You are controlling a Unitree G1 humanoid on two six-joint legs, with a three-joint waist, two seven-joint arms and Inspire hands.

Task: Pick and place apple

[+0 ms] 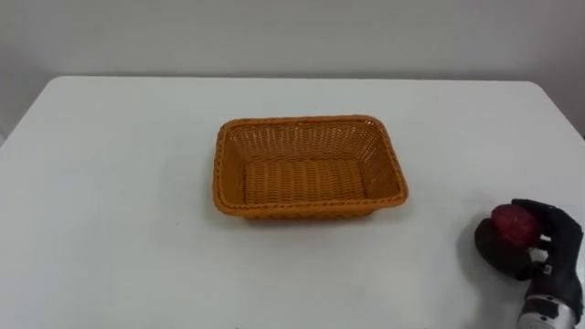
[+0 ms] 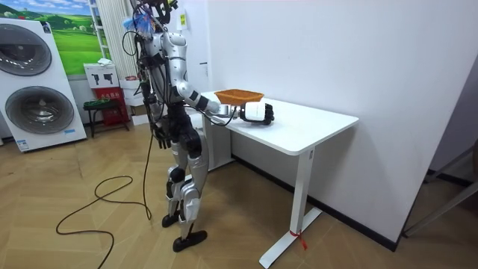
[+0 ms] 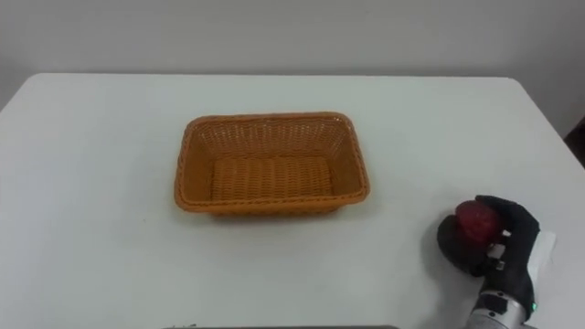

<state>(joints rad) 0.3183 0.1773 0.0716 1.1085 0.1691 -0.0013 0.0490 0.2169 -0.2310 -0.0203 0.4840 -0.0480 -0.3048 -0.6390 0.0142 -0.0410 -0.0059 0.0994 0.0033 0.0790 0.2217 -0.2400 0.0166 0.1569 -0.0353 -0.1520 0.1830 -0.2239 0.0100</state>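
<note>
Holding the apple [image 1: 514, 224] is the right hand [image 1: 559, 239], fingers curled round it over the table [image 1: 110, 183] near the front right corner; can't tell if the apple's touching the surface. The basket [image 1: 311, 208] sits mid-table, well apart from the apple. Room view has the robot standing at the table's long side, left hand [image 2: 160, 137] hanging by its hip, state hard to tell.

A white table [image 2: 314, 127] stood against a plain white wall [image 2: 336, 52] that ran from twelve to three o'clock. Herringbone wood floor [image 2: 89, 239] spread from five to eight o'clock. At ten o'clock stood white washing machines [image 2: 37, 104], one above the other, beside a green landscape poster [image 2: 75, 37] and a small stool [image 2: 101, 108].
</note>
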